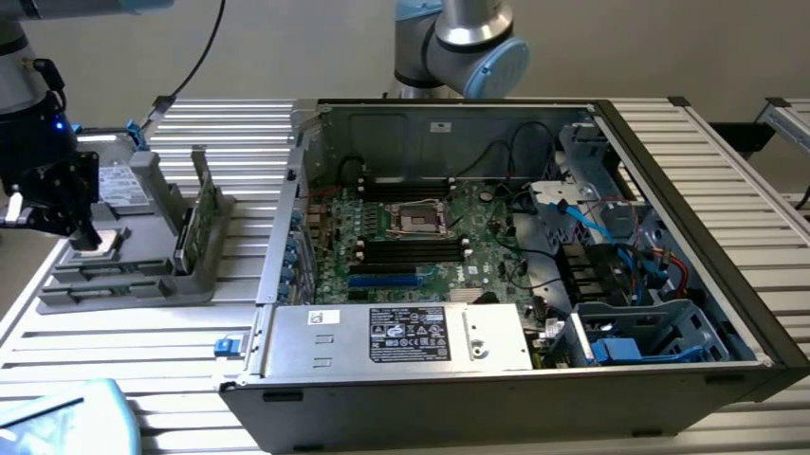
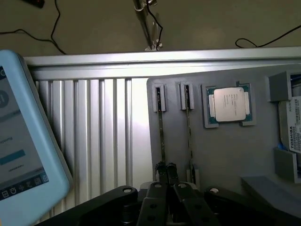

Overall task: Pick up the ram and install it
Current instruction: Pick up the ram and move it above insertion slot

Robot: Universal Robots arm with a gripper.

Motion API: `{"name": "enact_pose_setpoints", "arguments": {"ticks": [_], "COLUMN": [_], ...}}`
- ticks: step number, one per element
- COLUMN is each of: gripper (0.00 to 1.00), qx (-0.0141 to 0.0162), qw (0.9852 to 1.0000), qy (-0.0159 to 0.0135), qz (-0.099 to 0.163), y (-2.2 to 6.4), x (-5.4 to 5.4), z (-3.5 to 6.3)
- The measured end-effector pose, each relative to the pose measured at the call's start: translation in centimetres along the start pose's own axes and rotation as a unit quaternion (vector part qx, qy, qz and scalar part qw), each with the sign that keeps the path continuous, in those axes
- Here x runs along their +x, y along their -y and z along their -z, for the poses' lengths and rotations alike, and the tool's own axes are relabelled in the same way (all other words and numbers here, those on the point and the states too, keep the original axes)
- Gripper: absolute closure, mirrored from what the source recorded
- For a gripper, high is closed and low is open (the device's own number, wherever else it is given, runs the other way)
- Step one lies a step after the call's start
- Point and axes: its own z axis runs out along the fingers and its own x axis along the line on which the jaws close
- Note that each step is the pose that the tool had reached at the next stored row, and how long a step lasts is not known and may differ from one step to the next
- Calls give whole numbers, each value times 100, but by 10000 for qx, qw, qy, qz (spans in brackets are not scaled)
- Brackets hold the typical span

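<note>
The gripper hangs above the grey tray. It is closed, but it has hold of nothing. Directly beneath and in line with it stands the ram, on edge in the tray's holder. A second stick is just beside it, and the square processor lies farther off on the same side. A blue tablet sits off to the other side. The step in hand looks like the pick, which calls for centring over the thin edge, staying square to the stick, clearing its neighbour, and gripping mid-length so it lifts without twisting. The open computer case is well apart.
</note>
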Motion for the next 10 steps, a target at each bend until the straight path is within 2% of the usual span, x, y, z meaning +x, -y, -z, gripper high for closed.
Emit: {"name": "enact_pose_setpoints", "arguments": {"ticks": [1,2,3,4,5,6,10], "gripper": [89,76,76,70,70,64,64], "qx": [0,0,0,0,0,0,11], "qw": [10000,10000,10000,10000,10000,10000,10000], "qy": [0,0,0,0,0,0,0], "qz": [0,0,0,0,0,0,4], "y": [0,0,-1,-1,-1,-1,-16], "x": [0,0,0,0,0,0,-3], "z": [0,0,0,0,0,0,-36]}}
